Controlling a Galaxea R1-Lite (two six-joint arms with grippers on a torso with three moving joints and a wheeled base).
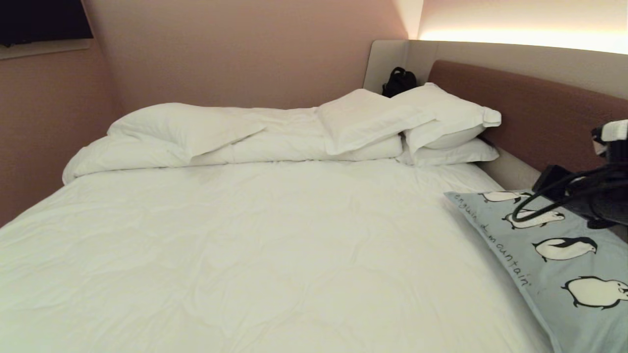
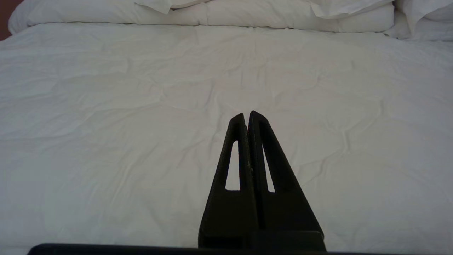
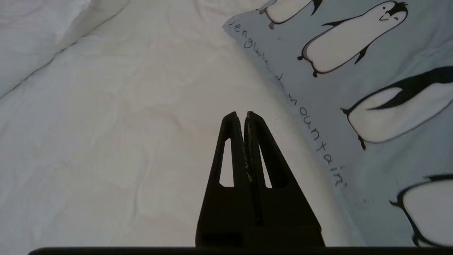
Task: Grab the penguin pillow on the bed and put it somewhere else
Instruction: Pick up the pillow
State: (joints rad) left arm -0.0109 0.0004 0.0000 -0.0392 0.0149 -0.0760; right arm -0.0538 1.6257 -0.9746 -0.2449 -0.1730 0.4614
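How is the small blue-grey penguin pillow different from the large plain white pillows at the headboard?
The light blue-grey penguin pillow carries black-and-white penguins and handwriting; the plain white pillows carry no print. The penguin pillow lies alone and flat at the right edge of the white bed; the white pillows are stacked by the brown headboard. All rest on the bed.

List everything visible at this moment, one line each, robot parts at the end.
penguin pillow: one, light blue-grey with black-and-white penguins, flat on the bed's right edge near the headboard.
bed: one, wrinkled white duvet, filling the head view.
white pillows: several, white, piled along the far side of the bed.
headboard: one, brown, on the right.
black bag: one, in the far corner behind the pillows.
dark panel: one, on the wall, upper left.
right gripper: one, black, jaws shut, above the duvet beside the penguin pillow, not touching it.
left gripper: one, black, jaws shut, parked over bare duvet.
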